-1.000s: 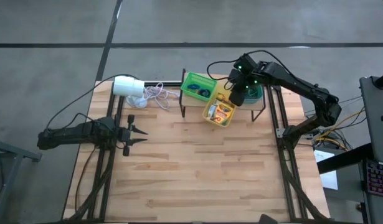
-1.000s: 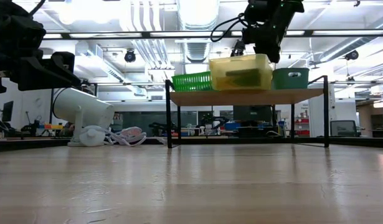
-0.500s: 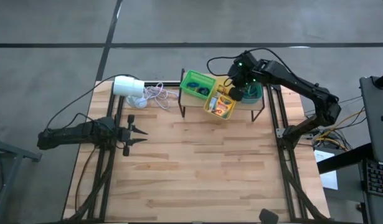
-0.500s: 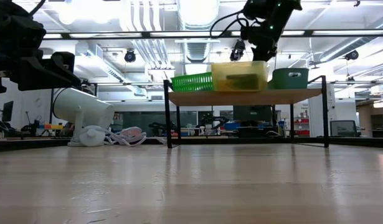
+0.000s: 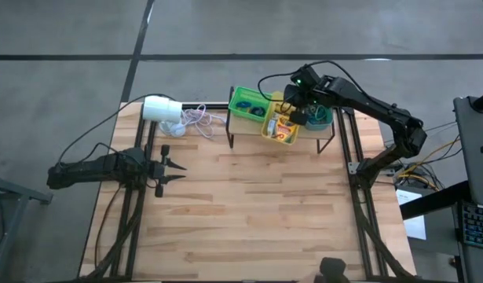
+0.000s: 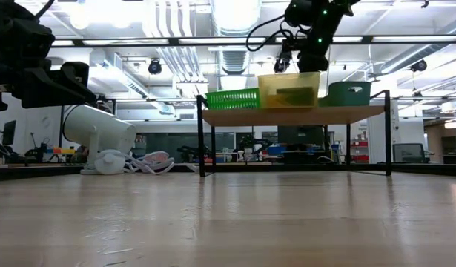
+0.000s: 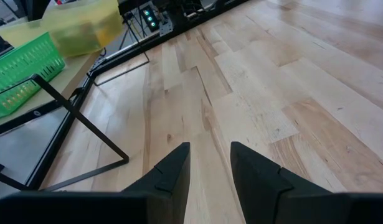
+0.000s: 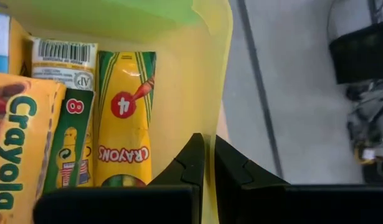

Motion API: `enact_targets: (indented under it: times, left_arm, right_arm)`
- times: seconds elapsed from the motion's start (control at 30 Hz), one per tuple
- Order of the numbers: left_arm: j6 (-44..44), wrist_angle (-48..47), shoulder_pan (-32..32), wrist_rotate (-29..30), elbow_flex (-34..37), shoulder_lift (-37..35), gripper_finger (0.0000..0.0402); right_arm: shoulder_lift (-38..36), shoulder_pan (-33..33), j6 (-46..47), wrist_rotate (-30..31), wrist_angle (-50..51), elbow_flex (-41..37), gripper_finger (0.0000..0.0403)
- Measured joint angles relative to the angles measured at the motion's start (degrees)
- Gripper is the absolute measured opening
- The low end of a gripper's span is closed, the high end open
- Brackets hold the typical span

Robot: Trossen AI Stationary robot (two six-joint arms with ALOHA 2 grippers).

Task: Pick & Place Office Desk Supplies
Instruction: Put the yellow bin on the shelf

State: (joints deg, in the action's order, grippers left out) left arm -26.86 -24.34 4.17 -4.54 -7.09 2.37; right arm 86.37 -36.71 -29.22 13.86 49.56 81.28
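High view: right gripper (image 5: 294, 115) has its jaws pinched shut on the rim of the yellow bin (image 5: 279, 128) of crayon boxes (image 8: 124, 121), so it can slide it square on the raised shelf (image 5: 243, 126) at 12 o'clock of the table (image 5: 249, 212). Left gripper (image 5: 170, 167) waits at 9 o'clock, jaws partly open and empty.

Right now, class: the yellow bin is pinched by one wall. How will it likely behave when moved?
The yellow bin, thin translucent plastic, probably flexes where the right tool pinches its wall. The crayon boxes lie loose inside, so they may slide. Held at one edge, it could tilt.
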Motion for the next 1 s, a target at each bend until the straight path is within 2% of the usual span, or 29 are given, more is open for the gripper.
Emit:
enact_targets:
  times: [0.37,0.8,1.0]
  left_arm:
    - [-0.17,0.02,0.01,0.0,0.0,0.0,0.0118]
    - [-0.17,0.02,0.01,0.01,0.0,0.0,0.0118]
    - [-0.15,0.0,-0.01,0.0,0.0,0.0,0.0118]
  right_arm:
    - [0.06,-0.04,-6.71,2.39,-1.12,-0.01,0.0009]
    - [0.11,-0.06,-6.84,2.81,-1.06,-0.01,0.0009]
    - [0.13,-0.1,-6.92,2.97,-0.94,-0.04,0.0023]
